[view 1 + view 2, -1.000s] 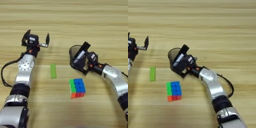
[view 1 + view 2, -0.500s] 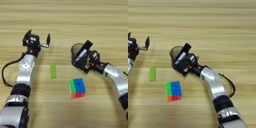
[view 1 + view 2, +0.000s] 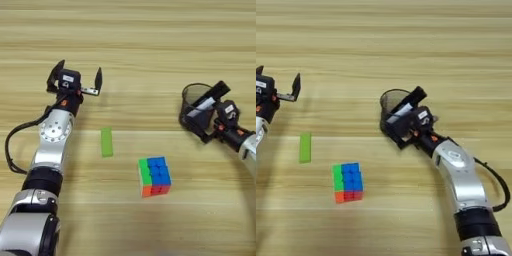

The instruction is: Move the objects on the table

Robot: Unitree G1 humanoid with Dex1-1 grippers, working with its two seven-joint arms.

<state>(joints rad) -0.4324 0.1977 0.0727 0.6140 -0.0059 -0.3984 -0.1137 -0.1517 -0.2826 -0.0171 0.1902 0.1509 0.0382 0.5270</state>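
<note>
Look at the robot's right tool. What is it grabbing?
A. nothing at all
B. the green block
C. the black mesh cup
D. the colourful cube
C. The right tool is closed around the black mesh cup at the right side of the table, while the green block and the colourful cube lie apart from it, touched by nothing.
</note>
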